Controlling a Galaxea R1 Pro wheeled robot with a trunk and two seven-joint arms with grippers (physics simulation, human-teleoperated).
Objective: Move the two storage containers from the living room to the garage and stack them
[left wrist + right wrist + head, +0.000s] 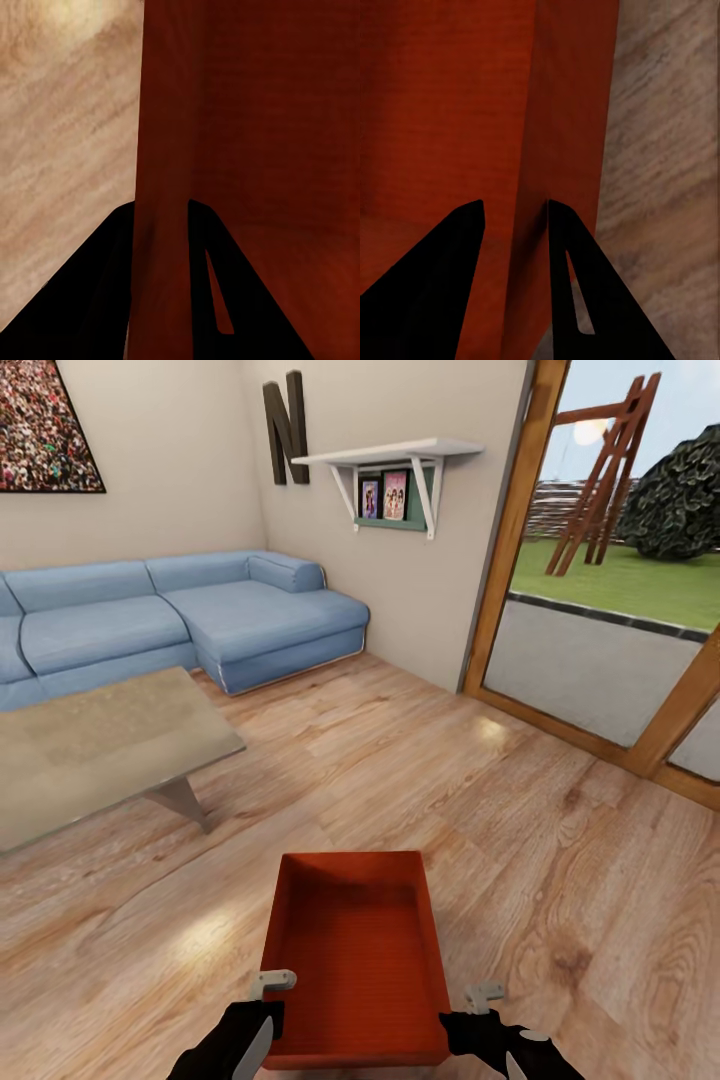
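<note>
In the lower middle of the head view, an orange-red rectangular open-topped storage container (355, 960) with thin plain walls is held above the light wood plank floor (560, 880) of the living room. The left gripper (268, 1000), black with pale grey parts, is at the lower left of the frame on the container's left wall. In the left wrist view the same wall (161, 187) stands between the two black fingers (90, 300), one inside the bin and one outside, so the jaws are closed on this wall. The right gripper (478, 1005) is at the lower right of the head view on the opposite wall. In the right wrist view that wall (521, 225) passes between its two black fingers (435, 285) in the same way, so these jaws also grip the container. The inside of the bin is empty and shows a fine woven texture. At the left middle of the head view stands a low grey-beige rectangular coffee table (100, 750), and behind it, in the upper left, a blue corner sofa (180, 615) rests against beige walls. A white wall shelf (395, 460) with small pictures hangs in the upper middle, next to a dark letter N (286, 428). At the right of the frame is a wood-framed glass door (520, 530), and grass shows through it.
</note>
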